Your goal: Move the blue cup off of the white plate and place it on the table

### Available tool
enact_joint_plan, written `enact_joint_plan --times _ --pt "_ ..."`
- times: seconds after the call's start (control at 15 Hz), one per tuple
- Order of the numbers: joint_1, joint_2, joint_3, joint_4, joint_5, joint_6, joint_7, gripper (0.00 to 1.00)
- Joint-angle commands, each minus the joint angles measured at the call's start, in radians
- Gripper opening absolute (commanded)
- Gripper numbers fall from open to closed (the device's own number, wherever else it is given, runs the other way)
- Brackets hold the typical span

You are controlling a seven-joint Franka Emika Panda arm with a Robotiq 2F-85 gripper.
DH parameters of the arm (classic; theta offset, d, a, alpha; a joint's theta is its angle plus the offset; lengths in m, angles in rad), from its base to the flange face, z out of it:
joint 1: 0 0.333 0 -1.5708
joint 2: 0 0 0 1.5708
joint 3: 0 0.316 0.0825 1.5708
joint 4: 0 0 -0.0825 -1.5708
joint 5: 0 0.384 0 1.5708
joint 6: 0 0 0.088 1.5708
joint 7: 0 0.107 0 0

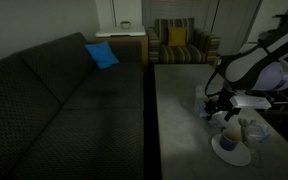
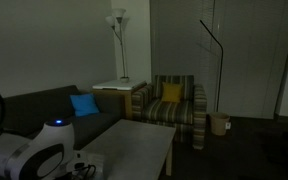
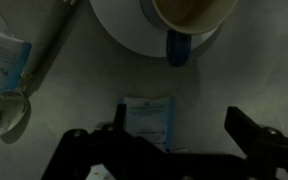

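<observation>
In the wrist view the blue cup (image 3: pixel 177 45) shows its tan inside and stands on the white plate (image 3: pixel 124 30) at the top edge of the frame. My gripper (image 3: pixel 162 138) is open and empty, with its two dark fingers at the bottom, short of the plate and over the grey table (image 3: pixel 234 80). In an exterior view the gripper (image 1: pixel 221 104) hangs just above the table (image 1: pixel 179 120), behind the plate (image 1: pixel 231 151) with the cup (image 1: pixel 230 135) on it.
A small blue-white packet (image 3: pixel 147 118) lies on the table between my fingers. A pale blue-white bag (image 3: pixel 4 60) lies to the left. A greyish-blue glassy object (image 1: pixel 250 130) stands beside the plate. The dark sofa (image 1: pixel 54 100) runs along the table's side.
</observation>
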Motion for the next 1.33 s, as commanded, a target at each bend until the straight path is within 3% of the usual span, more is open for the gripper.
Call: enact_joint_plan --times 0.0,1.27 --pt "0.008 0.000 -0.008 0.005 0.017 -0.006 -0.007 1.00" --pt "0.005 0.003 -0.030 -0.057 0.017 -0.027 0.015 1.00"
